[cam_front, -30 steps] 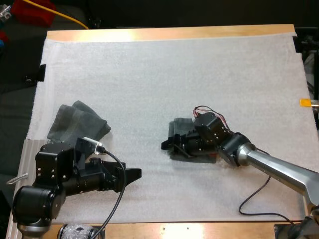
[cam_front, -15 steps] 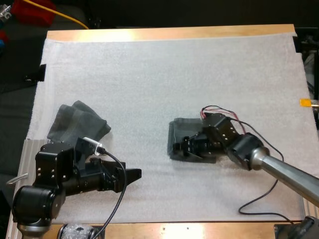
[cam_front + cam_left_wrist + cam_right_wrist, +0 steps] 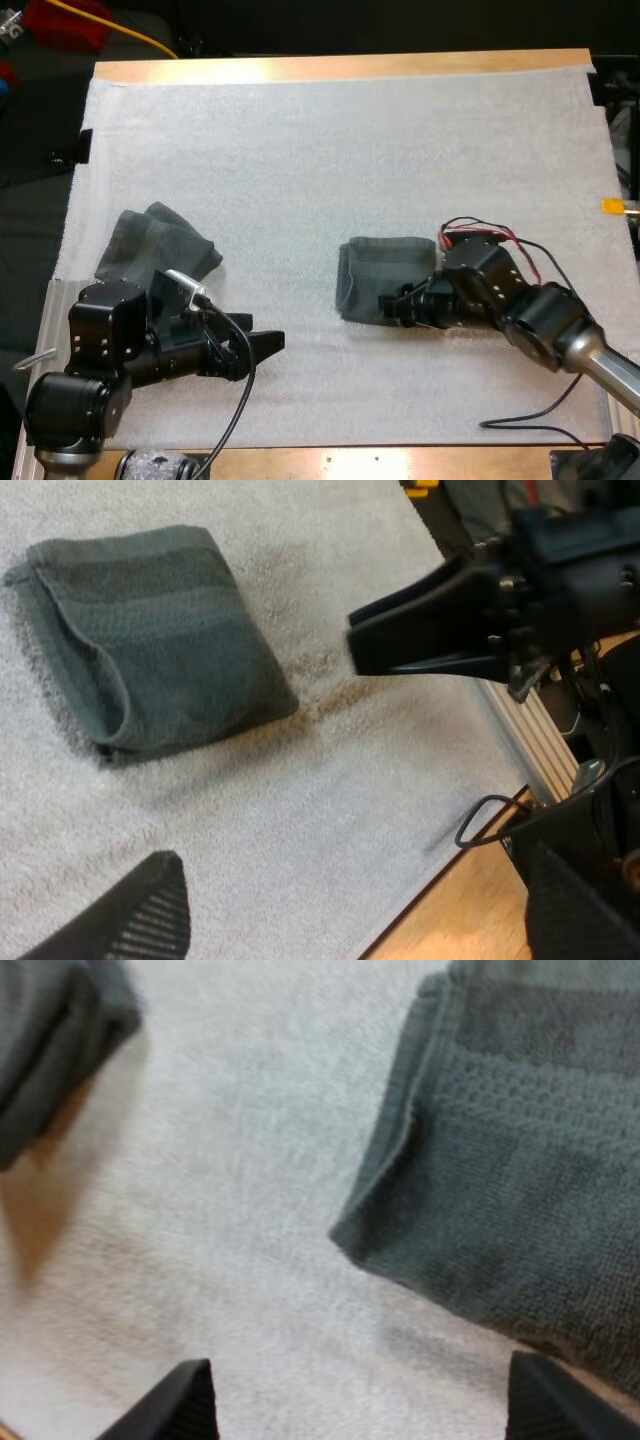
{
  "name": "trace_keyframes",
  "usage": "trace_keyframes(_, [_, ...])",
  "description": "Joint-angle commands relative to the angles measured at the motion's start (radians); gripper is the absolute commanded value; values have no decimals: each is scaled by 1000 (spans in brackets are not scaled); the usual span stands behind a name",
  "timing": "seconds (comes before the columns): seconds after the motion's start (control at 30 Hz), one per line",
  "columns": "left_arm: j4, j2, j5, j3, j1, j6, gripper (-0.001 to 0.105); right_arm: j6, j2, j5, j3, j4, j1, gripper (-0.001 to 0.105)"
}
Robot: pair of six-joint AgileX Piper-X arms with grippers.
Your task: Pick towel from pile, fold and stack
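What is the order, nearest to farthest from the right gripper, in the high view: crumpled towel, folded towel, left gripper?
1. The folded towel, just beside the right gripper, mid-mat.
2. The left gripper, near left side.
3. The crumpled towel, far left.

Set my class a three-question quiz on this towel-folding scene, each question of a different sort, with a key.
1. True or false: the right claw is shut on the folded towel.
2. Where on the mat does the crumpled towel lie? A: on my left side. B: on my right side. C: at the far edge.
3. Fill in: the left claw stands ____.
Key: 1 false, it is open; 2 A; 3 open.
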Motion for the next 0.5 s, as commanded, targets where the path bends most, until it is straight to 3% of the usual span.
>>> trace_keyframes(0.0, [-19, 10, 1, -3, -7, 4, 68, -13, -28, 3, -3, 20, 0, 59])
trace_keyframes(0.4, [-121, 168, 1, -3, -7, 4, 68, -13, -199, 64, -3, 58, 0, 59])
trace_keyframes(0.47, [-146, 196, 1, -3, -7, 4, 72, -13, -212, 73, -3, 71, 0, 59])
